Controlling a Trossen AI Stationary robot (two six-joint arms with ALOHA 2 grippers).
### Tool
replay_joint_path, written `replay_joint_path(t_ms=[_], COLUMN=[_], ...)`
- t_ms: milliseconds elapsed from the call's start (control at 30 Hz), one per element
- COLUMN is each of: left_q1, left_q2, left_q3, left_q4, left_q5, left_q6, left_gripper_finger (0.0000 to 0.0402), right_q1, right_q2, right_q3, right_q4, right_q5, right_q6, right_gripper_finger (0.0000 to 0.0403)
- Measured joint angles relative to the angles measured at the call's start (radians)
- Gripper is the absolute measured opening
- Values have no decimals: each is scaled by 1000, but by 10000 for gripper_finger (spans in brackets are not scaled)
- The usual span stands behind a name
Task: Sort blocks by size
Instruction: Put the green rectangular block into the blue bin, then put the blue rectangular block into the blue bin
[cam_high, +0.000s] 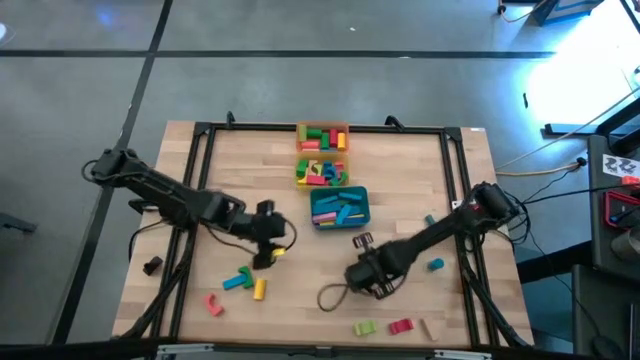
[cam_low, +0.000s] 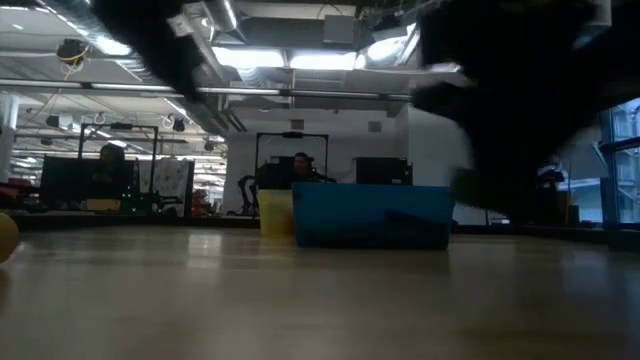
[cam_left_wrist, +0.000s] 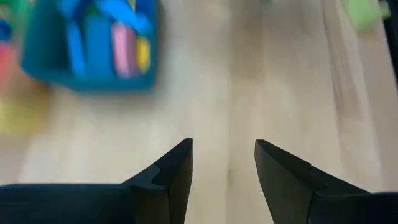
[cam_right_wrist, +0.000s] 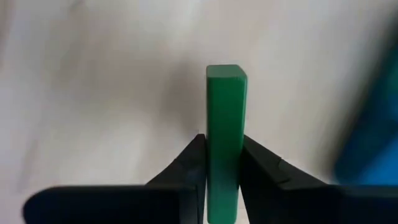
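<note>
A green bar-shaped block (cam_right_wrist: 226, 124) stands between the fingers of my right gripper (cam_right_wrist: 224, 143), which is shut on it; in the high view this gripper (cam_high: 362, 276) hangs over the table's near middle, below the teal tray (cam_high: 340, 207). My left gripper (cam_left_wrist: 224, 149) is open with nothing between its fingers, left of the teal tray (cam_left_wrist: 87, 46) in the high view (cam_high: 266, 240). Loose blocks lie on the wood: a teal, green and yellow cluster (cam_high: 243, 282), a red one (cam_high: 213, 304), and green (cam_high: 365, 327) and red (cam_high: 400, 325) ones near the front edge. My right gripper pinches the green bar by its two long sides (cam_right_wrist: 225, 163) between its two fingers. The bar lies along the fingers and its free end (cam_right_wrist: 226, 73) sticks out well past the fingertips. Whether that end touches the table, I cannot tell.
An orange tray (cam_high: 322, 137) and a yellow tray (cam_high: 322, 171), both holding blocks, stand behind the teal tray at the far middle. Blue blocks (cam_high: 436, 264) lie to the right. A dark object (cam_high: 152, 265) sits at the left rail. A black frame borders the table.
</note>
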Motion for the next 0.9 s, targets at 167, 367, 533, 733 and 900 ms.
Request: replay_joint_path(t_ms=[167,367,533,733,900], left_q1=[-98,-190,-274,-385,-456], left_q2=[-26,-29,-29,-27,15], left_q3=[0,0,0,0,0], left_q4=[-172,-298,-311,-312,-313], left_q5=[36,138,180,200,194], left_q6=[-171,-409,-535,-755,-849], left_gripper_finger=[157,157,157,157,157], right_q1=[-91,-218,-344,-457,-509], right_q2=[0,0,0,0,0], right_q3=[119,217,225,225,225], right_q4=[-54,-80,-67,-66,-64], right_q5=[99,220,208,163,128], right_q6=[-140,-313,-346,-285,-267], right_gripper_finger=[72,67,92,104,104])
